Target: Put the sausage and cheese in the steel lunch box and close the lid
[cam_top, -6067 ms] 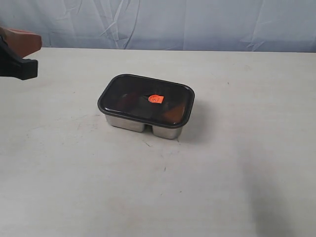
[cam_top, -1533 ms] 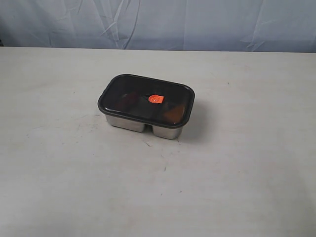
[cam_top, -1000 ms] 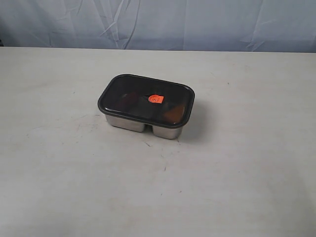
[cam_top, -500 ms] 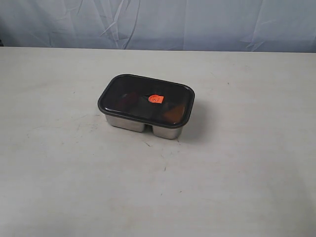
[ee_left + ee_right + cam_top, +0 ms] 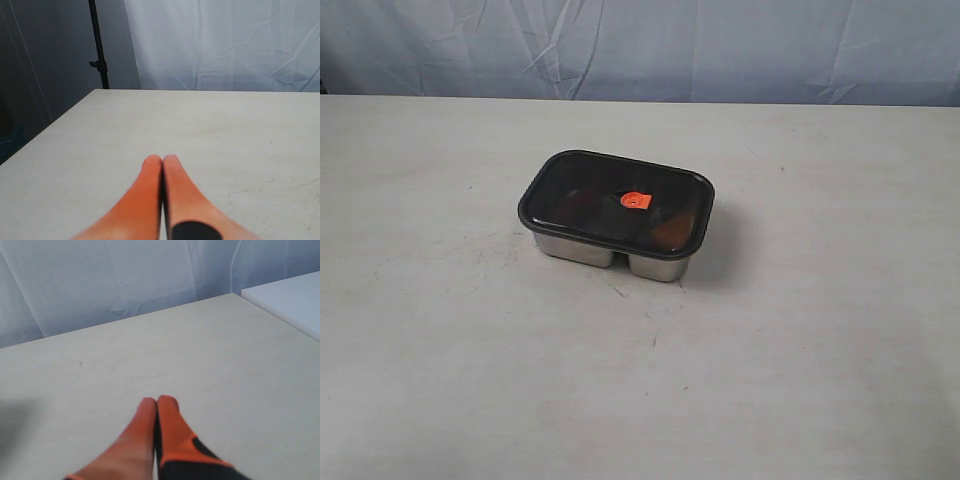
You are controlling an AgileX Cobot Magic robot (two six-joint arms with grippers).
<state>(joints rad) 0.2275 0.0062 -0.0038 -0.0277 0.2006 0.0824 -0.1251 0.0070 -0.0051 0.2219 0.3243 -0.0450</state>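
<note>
The steel lunch box [image 5: 582, 249] stands near the middle of the table in the exterior view, with the dark translucent lid [image 5: 595, 190] seated flat on it and the orange tab [image 5: 636, 201] at its centre. Through the lid a reddish shape shows on the left and an orange one [image 5: 670, 231] on the right; the sausage and the cheese cannot be told apart clearly. Neither gripper appears in the exterior view. My left gripper [image 5: 162, 159] is shut with nothing in it, over bare table. My right gripper [image 5: 158, 401] is likewise shut and holds nothing.
A pale wrinkled curtain hangs behind the table. The left wrist view shows a black stand pole [image 5: 98, 45] beyond the table's far corner. The right wrist view shows a second white surface [image 5: 290, 297] beside the table's edge.
Six seconds ago the left gripper showed at the exterior view's left edge; it has since withdrawn out of view. Nothing has moved over the last second.
</note>
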